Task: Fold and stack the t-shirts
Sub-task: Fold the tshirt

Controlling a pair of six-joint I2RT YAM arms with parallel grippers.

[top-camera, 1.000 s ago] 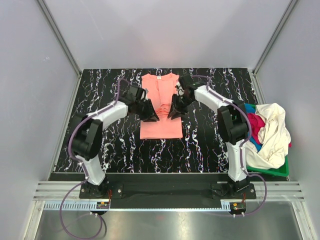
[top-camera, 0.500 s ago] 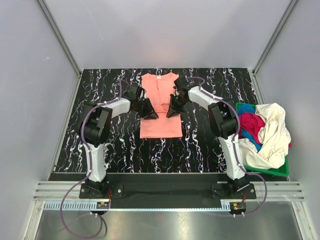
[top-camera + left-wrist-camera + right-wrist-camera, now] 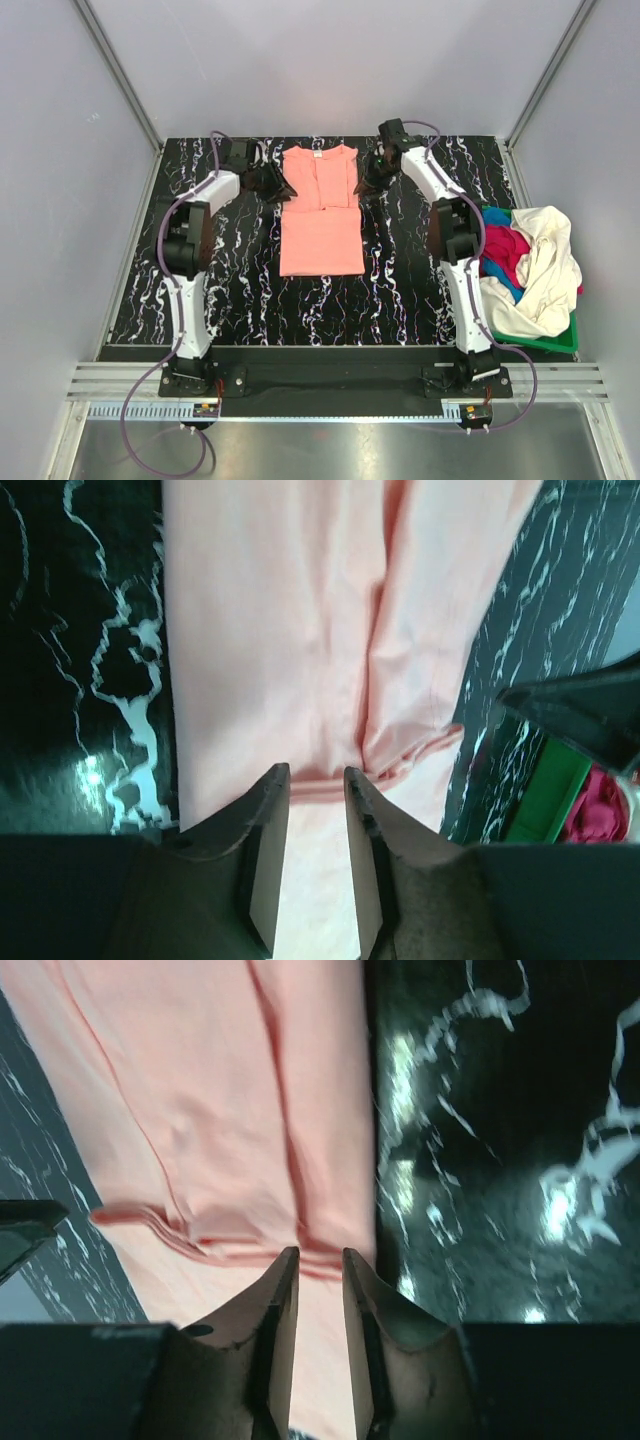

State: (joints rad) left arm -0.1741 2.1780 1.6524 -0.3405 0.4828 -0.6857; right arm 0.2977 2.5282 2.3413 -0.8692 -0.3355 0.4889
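A black tabletop (image 3: 400,290) veined with white marbling fills the middle of the enclosure. Pale grey wall panels (image 3: 330,60) close it in on the left, far and right sides, joined at the far corners by slanting aluminium posts (image 3: 118,75). Along the near edge runs a slotted aluminium rail (image 3: 110,385), with a shiny metal sheet (image 3: 330,450) nearer still. Soft light glints off the glossy tabletop.

Salmon-pink t-shirt (image 3: 320,215) against a black table (image 3: 230,290) veined with white marbling. The green basket (image 3: 556,345) shows a cream-white t-shirt (image 3: 545,270), a magenta t-shirt (image 3: 512,250) and a blue t-shirt (image 3: 497,216). The left arm (image 3: 215,190) and right arm (image 3: 432,180) are white with black joints, their cables (image 3: 150,450) purple.
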